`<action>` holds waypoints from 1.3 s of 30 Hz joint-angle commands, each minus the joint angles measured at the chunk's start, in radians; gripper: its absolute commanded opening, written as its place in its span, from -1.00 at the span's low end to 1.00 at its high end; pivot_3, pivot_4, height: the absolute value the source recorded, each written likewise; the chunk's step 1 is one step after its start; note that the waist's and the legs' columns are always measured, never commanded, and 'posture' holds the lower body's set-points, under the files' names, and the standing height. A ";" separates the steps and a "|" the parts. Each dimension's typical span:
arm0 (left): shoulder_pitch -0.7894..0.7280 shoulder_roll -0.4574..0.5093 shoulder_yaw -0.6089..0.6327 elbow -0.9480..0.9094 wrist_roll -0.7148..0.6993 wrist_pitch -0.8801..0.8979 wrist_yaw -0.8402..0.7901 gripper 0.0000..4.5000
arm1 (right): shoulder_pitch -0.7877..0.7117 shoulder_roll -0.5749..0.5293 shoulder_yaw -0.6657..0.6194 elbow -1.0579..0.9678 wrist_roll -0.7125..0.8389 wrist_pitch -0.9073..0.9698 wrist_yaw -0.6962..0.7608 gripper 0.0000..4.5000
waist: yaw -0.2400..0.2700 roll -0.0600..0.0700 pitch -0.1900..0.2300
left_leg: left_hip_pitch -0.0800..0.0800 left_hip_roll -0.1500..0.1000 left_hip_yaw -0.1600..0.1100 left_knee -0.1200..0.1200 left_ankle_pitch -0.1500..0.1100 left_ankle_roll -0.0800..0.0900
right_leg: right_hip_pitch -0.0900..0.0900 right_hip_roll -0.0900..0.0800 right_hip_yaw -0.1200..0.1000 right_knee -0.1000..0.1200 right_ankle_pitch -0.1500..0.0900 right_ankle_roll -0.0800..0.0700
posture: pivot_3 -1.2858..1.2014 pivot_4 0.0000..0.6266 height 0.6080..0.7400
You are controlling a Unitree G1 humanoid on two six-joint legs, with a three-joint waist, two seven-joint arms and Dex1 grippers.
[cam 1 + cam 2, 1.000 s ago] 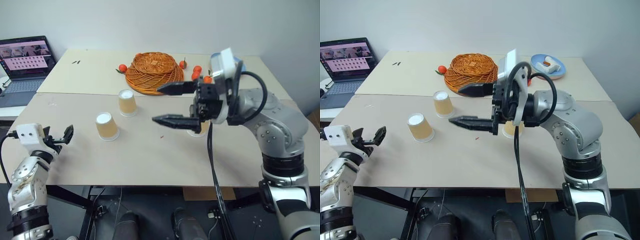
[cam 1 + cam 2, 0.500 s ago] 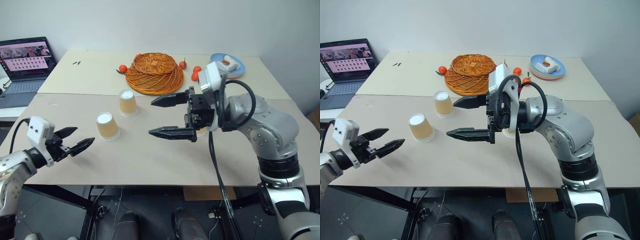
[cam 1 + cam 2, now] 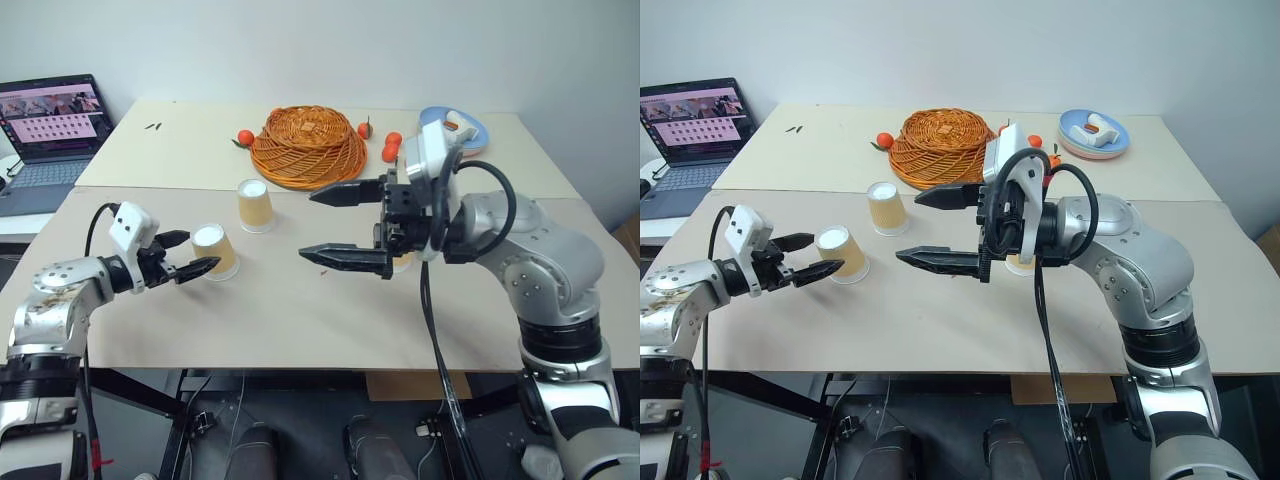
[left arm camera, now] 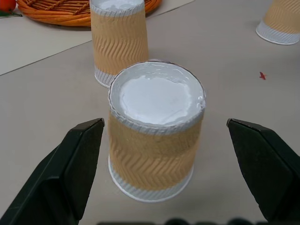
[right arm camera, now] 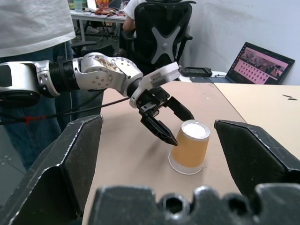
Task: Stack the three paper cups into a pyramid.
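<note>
On the far left we see a laptop [image 3: 50, 120] sitting open on a side desk. Next comes our left gripper [image 3: 187, 256], low over the table [image 3: 300, 310]. Its two black fingers are spread wide apart and hold nothing. They point at the first paper cup [image 3: 214, 251], which stands upside down between the fingertips in the left wrist view, with a gap on each side.

A bit farther back stands the second paper cup [image 3: 255, 206], also upside down, near the front of the wicker basket [image 3: 308, 145]. Small oranges [image 3: 245, 137] lie on the table beside the basket.

In the middle our right gripper [image 3: 340, 225] hangs above the table and points to the left. Its fingers are wide apart too, and hold nothing. The third paper cup [image 3: 1017, 264] peeks out behind this gripper, standing on the table. All three cups are apart from each other.

On the far right, at the back, sits a blue plate [image 3: 1095, 133] with something small and white on it. In the right wrist view a person [image 5: 42, 28] in a white shirt stands beyond the table.
</note>
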 commanded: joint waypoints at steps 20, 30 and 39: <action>-0.159 -0.092 -0.045 0.125 0.069 -0.078 -0.031 0.33 | 0.008 -0.025 -0.037 -0.027 0.002 -0.005 -0.021 1.00 | 0.000 0.000 0.000 | 0.000 0.000 -0.003 0.000 0.000 0.000 | 0.001 0.000 -0.002 0.000 0.000 0.000 | 0.03 -0.52 -0.04; -0.169 -0.095 -0.051 0.093 0.066 -0.070 -0.027 0.33 | 0.002 -0.021 -0.033 -0.010 -0.018 -0.019 -0.026 1.00 | 0.000 0.000 0.000 | -0.001 -0.001 -0.003 0.000 0.000 0.000 | 0.001 0.000 -0.002 0.000 0.000 0.000 | 0.03 -0.52 -0.04; -0.301 -0.255 -0.189 -0.122 0.005 0.034 -0.095 0.33 | -0.021 0.006 -0.041 0.029 -0.059 -0.044 -0.059 1.00 | 0.014 -0.001 0.001 | -0.003 -0.003 -0.006 0.001 0.001 0.000 | 0.002 -0.002 -0.005 -0.001 0.000 0.000 | 0.03 -0.52 -0.04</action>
